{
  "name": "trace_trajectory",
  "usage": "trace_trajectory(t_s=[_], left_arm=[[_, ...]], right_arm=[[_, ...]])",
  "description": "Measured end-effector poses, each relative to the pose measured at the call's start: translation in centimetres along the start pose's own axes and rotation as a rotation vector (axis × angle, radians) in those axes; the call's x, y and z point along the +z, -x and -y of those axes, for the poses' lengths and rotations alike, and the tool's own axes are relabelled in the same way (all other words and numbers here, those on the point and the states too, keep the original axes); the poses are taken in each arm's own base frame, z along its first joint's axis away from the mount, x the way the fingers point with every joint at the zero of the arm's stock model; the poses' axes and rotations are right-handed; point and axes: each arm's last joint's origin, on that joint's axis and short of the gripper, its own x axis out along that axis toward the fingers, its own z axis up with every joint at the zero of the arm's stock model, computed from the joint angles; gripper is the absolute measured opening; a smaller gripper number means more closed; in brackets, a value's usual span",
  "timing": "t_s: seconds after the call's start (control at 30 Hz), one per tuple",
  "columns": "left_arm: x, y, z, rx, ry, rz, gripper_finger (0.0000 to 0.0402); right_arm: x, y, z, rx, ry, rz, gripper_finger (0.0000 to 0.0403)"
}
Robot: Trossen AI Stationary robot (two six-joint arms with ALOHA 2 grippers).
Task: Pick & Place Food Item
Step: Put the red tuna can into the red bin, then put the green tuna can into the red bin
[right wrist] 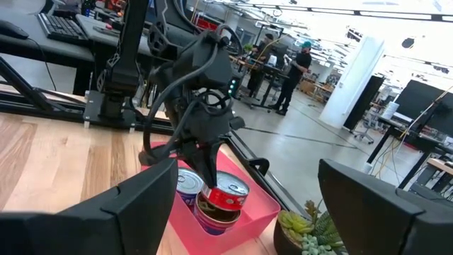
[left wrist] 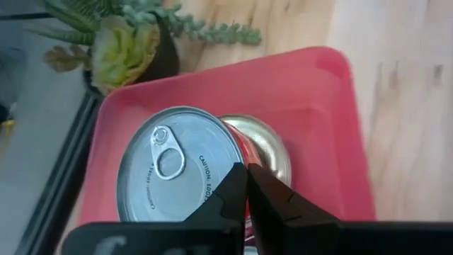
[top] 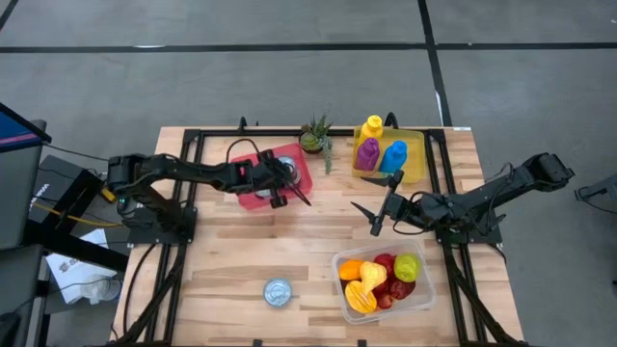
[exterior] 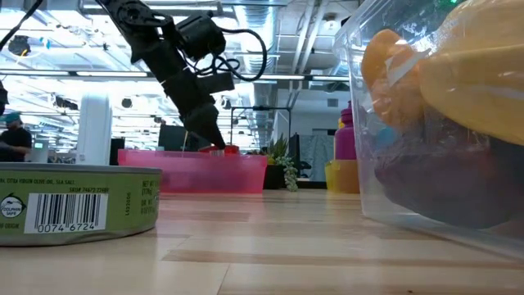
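Note:
A red tray [top: 289,183] sits at the table's far left-centre and holds a silver-lidded can [left wrist: 173,170], a gold-topped can and a red can with a pull-tab lid [left wrist: 262,145]. My left gripper [left wrist: 246,177] is over the tray, shut on the red can [right wrist: 225,195], which is tilted partly over the gold-topped can. In the low view the red can's top [exterior: 221,150] just shows above the tray wall [exterior: 196,168]. My right gripper [top: 371,214] hovers open right of centre, touching nothing and pointing toward the tray. My left gripper pinches the red can at its top rim [left wrist: 244,152], on the side next to the silver-lidded can. The fingers [right wrist: 211,173] come from above, slanting down. The can sits tilted in the hold; whether its base still rests in the tray, I cannot tell.
A green-labelled can [top: 278,292] stands near the front edge. A clear tub of fruit [top: 386,281] sits front right. A yellow tray with bottles [top: 388,154] and a small potted plant [top: 316,137] stand along the far edge. Bare wood lies at centre.

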Motion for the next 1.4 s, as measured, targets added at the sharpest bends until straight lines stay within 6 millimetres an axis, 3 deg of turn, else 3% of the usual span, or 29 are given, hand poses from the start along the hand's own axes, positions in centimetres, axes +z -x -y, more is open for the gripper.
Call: trace_trajectory(t_s=[0.37, 0.87, 1.0, 1.2, 1.4], left_arm=[[-0.1, -0.3, -0.3, -0.055, 0.035, 0.007, 0.0027], [0.1, 0.0, -0.1, -0.059, 0.024, 0.018, 0.0199], [0.8, 1.4, 0.1, -0.064, 0.002, 0.077, 0.0221], [2.0, 5.2, 0.9, -0.099, -0.018, 0.194, 0.0223], [1.9, 8.3, 5.2, -0.227, -0.151, 0.234, 0.0212]], right_arm=[[0.0, 0.0, 0.0, 0.001, -0.005, -0.002, 0.0328], [-0.1, 0.0, 0.0, 0.002, -0.001, -0.007, 0.0328], [-0.1, 0.0, 0.0, 0.002, -0.001, -0.007, 0.0328], [-0.1, 0.0, 0.0, 0.000, -0.001, -0.008, 0.0328], [-0.1, 0.0, 0.0, 0.000, -0.001, -0.008, 0.0328]])
